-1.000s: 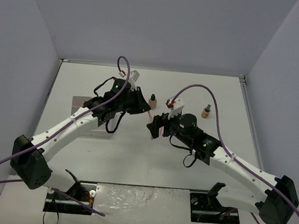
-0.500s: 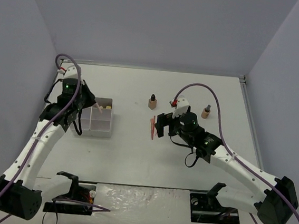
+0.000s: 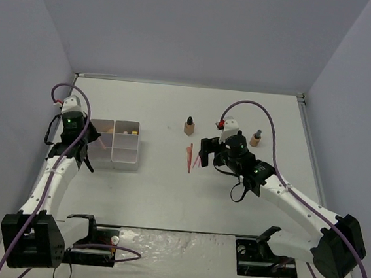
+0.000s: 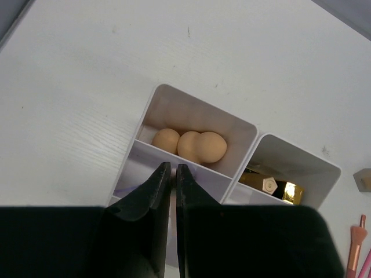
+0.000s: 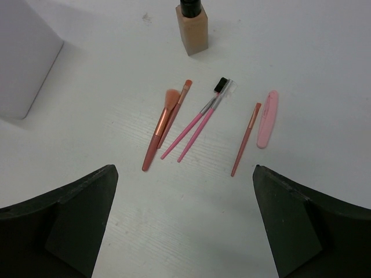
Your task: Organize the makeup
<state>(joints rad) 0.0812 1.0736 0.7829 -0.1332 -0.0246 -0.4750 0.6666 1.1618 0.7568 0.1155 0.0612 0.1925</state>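
Observation:
The makeup lies in two places. In the white organizer box (image 3: pixel 124 163) (image 4: pixel 200 107) are peach sponges (image 4: pixel 190 145) and a black-gold lipstick (image 4: pixel 272 186). My left gripper (image 3: pixel 97 142) (image 4: pixel 172 166) is over the box's near left compartment, shut on a thin pink stick. A rose-gold brush (image 5: pixel 162 124), two pink sticks (image 5: pixel 197 124), a thin stick (image 5: pixel 246 139) and a pale pink oblong (image 5: pixel 268 117) lie loose on the table (image 3: pixel 190 158). My right gripper (image 3: pixel 204 154) (image 5: pixel 184 168) hovers wide open just short of them, holding nothing.
One tan bottle with a dark cap (image 3: pixel 189 126) (image 5: pixel 192 26) stands just behind the brushes. Another tan bottle (image 3: pixel 256 139) stands to the right of my right wrist. Grey walls close in the table on three sides.
My left arm has swung from the brushes at the centre over to the organizer box on the left, jaws kept shut. My right gripper has opened wide and stayed by the brushes.

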